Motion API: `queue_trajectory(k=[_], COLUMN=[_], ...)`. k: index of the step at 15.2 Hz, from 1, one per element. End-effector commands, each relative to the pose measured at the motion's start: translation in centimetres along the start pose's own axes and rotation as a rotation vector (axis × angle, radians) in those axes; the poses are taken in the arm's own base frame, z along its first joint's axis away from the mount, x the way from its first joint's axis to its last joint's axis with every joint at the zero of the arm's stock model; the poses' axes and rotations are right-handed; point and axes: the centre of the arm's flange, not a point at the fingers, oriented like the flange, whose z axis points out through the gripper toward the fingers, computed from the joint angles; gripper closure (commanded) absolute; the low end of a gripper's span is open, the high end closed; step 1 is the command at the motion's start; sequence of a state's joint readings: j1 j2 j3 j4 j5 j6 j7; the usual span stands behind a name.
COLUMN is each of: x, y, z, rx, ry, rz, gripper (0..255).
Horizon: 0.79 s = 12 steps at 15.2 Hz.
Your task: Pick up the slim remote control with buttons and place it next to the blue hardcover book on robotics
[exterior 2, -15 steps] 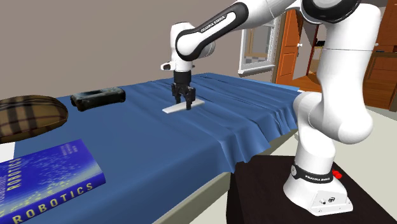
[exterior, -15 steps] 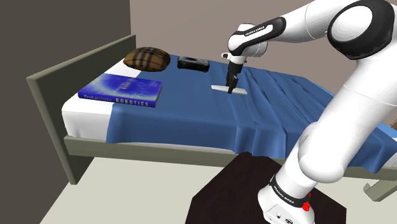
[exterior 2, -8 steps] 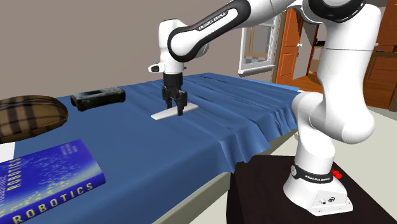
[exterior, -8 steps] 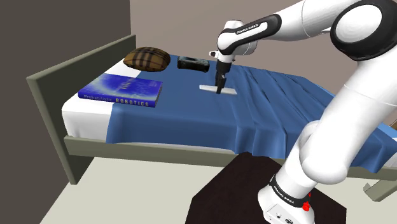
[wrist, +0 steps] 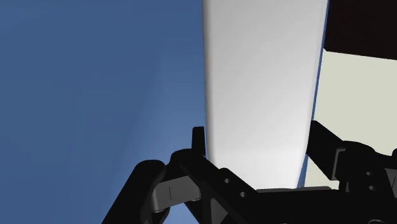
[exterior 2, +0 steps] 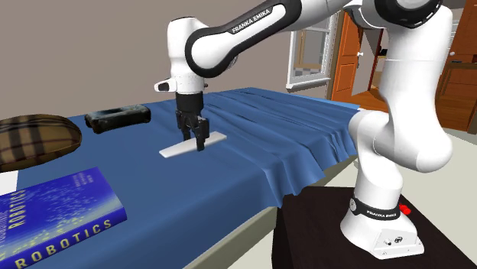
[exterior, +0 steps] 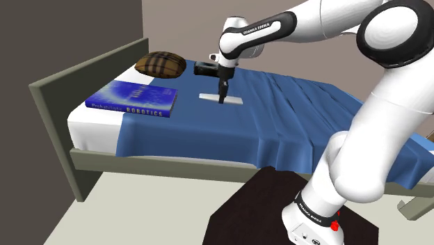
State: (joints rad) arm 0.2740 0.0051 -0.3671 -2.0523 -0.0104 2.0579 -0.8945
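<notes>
Olive-framed bed (exterior: 195, 132) under a blue cover, 1 blue robotics book (exterior: 132, 99) by the headboard, 1 plaid cushion (exterior: 159, 64) farther back, 1 black device (exterior: 206, 69) just beside the cushion, on the shoulder view's right.

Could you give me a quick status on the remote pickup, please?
Gripper shut on remote. Remote low over the bed, short of the book. Black box and cushion sit off the line to the book.

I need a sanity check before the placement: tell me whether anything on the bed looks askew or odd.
Nothing spilled or damaged. The one oddity: the remote, clasped by the gripper, is a plain white slab with no buttons visible. The blue book and plaid cushion lie flat on the bed.
</notes>
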Motion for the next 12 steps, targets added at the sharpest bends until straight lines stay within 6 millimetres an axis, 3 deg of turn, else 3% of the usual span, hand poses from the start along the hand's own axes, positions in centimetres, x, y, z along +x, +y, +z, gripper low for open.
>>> queue_trajectory(k=[1, 8, 12], x=[2.3, 10.6, 10.7], y=[-1.3, -5.2, -5.3], z=[0.0, -0.2, 2.0], rx=[0.0, 0.0, 0.0], ry=[0.0, 0.0, 0.0], rz=[0.001, 0.001, 0.001], gripper=[255, 255, 255])
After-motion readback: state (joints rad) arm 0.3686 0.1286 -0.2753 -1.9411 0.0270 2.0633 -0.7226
